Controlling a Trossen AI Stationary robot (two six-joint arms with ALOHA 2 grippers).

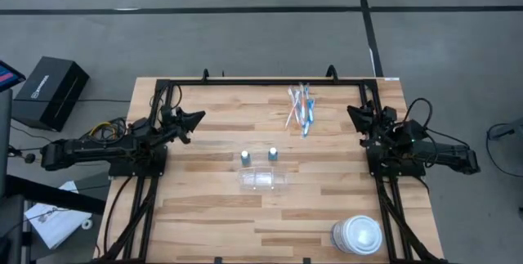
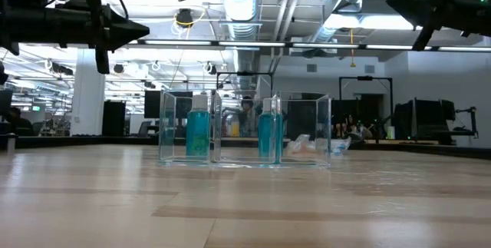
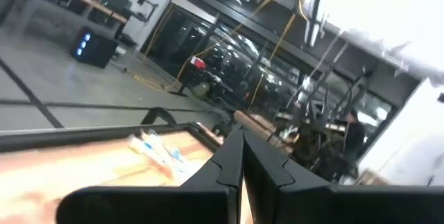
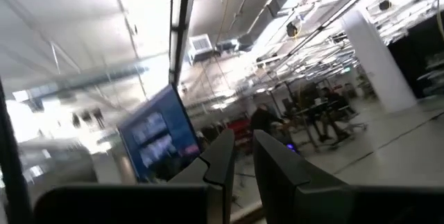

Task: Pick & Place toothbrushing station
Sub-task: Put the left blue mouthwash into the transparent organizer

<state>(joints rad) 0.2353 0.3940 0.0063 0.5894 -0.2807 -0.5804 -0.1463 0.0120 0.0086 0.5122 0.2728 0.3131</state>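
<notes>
Nothing of the task looked begun: both arms were raised over the sides of the bench (image 1: 204, 215), neither holding anything. The left end effector (image 1: 196, 118) was clenched, its fingers pressed together and pointing toward the middle; the right end effector (image 1: 353, 114) showed only a narrow gap between its fingers, with nothing in it. The station lay spread out: the clear cup (image 1: 264, 179) sat near the bench's centre, the two tubes (image 1: 257, 155) stood upright just behind it, and the toothbrushes (image 1: 301, 107) lay in a loose bundle toward the far edge, nearer the right arm. By my reading, the step in hand was the first reach, and it would call for one arm to part its fingers and come down over a single item, most likely a tube or a brush. The brushes overlapped, so singling one out would need a fine approach. Room was generous around the cup and tubes. The brushes lay close to the far rail, leaving less room there. A white lidded container (image 1: 358, 234) stood at the near right corner, well apart from everything.
</notes>
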